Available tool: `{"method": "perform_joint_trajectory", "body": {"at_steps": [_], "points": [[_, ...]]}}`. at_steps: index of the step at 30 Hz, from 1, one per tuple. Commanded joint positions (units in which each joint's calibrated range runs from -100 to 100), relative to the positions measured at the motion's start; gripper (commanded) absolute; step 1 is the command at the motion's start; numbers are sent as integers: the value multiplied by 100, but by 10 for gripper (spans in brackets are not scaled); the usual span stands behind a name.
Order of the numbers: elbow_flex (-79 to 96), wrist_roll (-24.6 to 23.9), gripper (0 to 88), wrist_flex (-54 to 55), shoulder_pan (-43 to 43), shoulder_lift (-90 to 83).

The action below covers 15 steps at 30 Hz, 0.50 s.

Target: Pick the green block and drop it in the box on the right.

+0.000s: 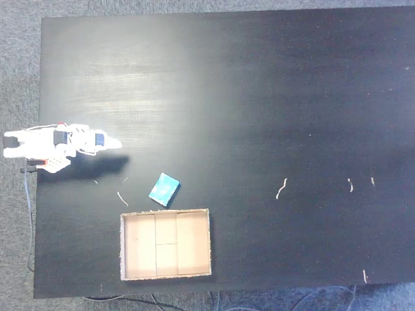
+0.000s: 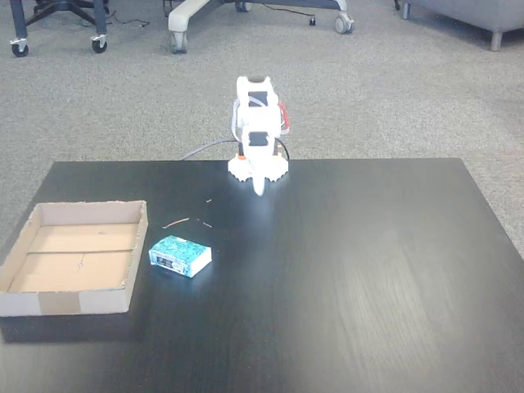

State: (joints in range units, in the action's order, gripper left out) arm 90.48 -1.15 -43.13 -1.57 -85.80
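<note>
The black desk [image 1: 259, 97] is carrying everything, and the box [image 2: 49, 304] is sitting empty at its edge. The white arm [image 2: 259, 139] is folded but moving, well apart from the box, its jaws looking together. The green block [image 1: 164, 188] is lying just beside the box, skewed. Reaching well likely means opening wide and turning to match that skew.

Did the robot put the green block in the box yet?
Not yet. Nothing looks done: the green block lies on the black table just outside the box, whose floor is bare. The gripper holds nothing and is folded near the arm's base, away from the block. Reaching, grabbing, carrying and dropping are all left.
</note>
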Motion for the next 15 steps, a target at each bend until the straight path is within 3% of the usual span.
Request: {"method": "perform_joint_trajectory", "body": {"at_steps": [1,3,8,15], "points": [[-1858,-396,98,94,847,2229],[-2783,-596,221,102,1184,3542],[-4986,-630,388,135,1667,6421],[-6835,-713,496,-319,1881,8419]]}}
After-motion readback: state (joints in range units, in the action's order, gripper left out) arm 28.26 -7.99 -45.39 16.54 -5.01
